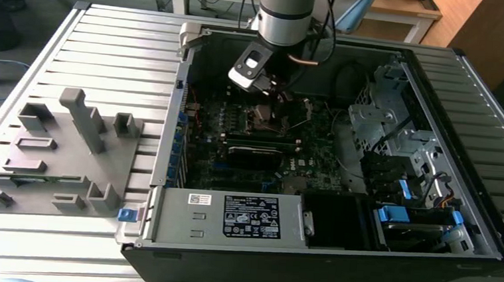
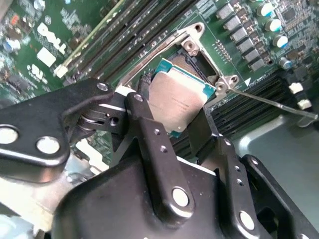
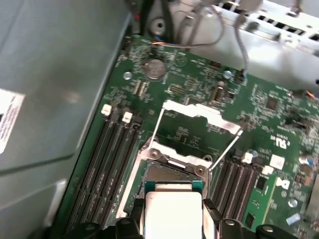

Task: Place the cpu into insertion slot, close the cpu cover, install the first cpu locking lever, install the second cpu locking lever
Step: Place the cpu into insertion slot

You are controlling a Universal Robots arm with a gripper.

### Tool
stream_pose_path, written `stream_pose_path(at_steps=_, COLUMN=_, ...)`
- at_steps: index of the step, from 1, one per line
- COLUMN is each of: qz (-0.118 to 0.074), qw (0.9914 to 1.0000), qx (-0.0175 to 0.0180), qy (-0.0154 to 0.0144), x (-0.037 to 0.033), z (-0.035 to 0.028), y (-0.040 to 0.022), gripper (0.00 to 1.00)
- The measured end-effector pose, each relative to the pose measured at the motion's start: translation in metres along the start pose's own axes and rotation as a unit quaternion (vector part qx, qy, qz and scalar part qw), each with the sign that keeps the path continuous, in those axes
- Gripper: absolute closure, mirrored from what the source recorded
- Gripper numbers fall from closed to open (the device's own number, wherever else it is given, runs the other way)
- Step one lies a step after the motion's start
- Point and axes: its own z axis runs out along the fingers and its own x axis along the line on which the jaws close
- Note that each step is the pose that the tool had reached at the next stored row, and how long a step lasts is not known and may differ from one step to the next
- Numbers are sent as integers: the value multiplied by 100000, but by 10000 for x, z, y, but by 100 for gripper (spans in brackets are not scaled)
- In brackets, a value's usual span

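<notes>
My gripper (image 2: pixel 174 105) is shut on the cpu (image 2: pixel 178 99), a small silver-topped square chip with a teal edge, pinched at two opposite sides by black fingers (image 2: pixel 141 94). The chip hangs tilted just over the insertion slot (image 2: pixel 193 63), whose dark recess shows past its far edge. In the first wrist view the cpu (image 3: pixel 173 215) sits between the fingertips above the slot (image 3: pixel 167 174). Beyond the slot, the cpu cover (image 3: pixel 195 113) stands swung open on its hinge. In the exterior view the gripper (image 1: pixel 275 101) is low inside the computer case, over the slot (image 1: pixel 267 119).
A thin locking lever (image 2: pixel 274 102) sticks out beside the socket. Long black memory slots (image 3: pixel 107 159) run on both sides of it. The case walls (image 1: pixel 167 142) and drive cage (image 1: pixel 394 138) close in around the green motherboard (image 3: pixel 199 79). A grey fixture tray (image 1: pixel 56 154) lies at the exterior view's left.
</notes>
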Motion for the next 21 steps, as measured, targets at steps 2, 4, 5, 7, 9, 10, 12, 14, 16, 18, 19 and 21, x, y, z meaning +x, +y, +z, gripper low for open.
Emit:
stream_pose_path(at_steps=2, qz=1874, qw=99982, qx=56, qy=-118, x=0, z=2, y=0, gripper=46)
stream_pose_path(at_steps=4, qz=3665, qw=99932, qx=107, qy=-228, x=0, z=5, y=0, gripper=46)
stream_pose_path(at_steps=5, qz=4566, qw=99895, qx=130, qy=-284, x=0, z=6, y=0, gripper=46)
stream_pose_path(at_steps=7, qz=6356, qw=99797, qx=186, qy=-399, x=0, z=9, y=-1, gripper=46)
stream_pose_path(at_steps=9, qz=8201, qw=99662, qx=235, qy=-512, x=0, z=12, y=-1, gripper=46)
stream_pose_path(at_steps=10, qz=9093, qw=99584, qx=261, qy=-570, x=0, z=14, y=-1, gripper=46)
stream_pose_path(at_steps=12, qz=10881, qw=99403, qx=313, qy=-681, x=0, z=17, y=-1, gripper=46)
stream_pose_path(at_steps=14, qz=12661, qw=99191, qx=363, qy=-790, x=1, z=21, y=-1, gripper=46)
stream_pose_path(at_steps=16, qz=14518, qw=98935, qx=415, qy=-908, x=1, z=25, y=-2, gripper=46)
stream_pose_path(at_steps=18, qz=15737, qw=98748, qx=453, qy=-978, x=1, z=25, y=-3, gripper=46)
stream_pose_path(at_steps=19, qz=15779, qw=98741, qx=455, qy=-975, x=1, z=25, y=-4, gripper=46)
stream_pose_path(at_steps=21, qz=15794, qw=98739, qx=447, qy=-940, x=2, z=26, y=-5, gripper=46)
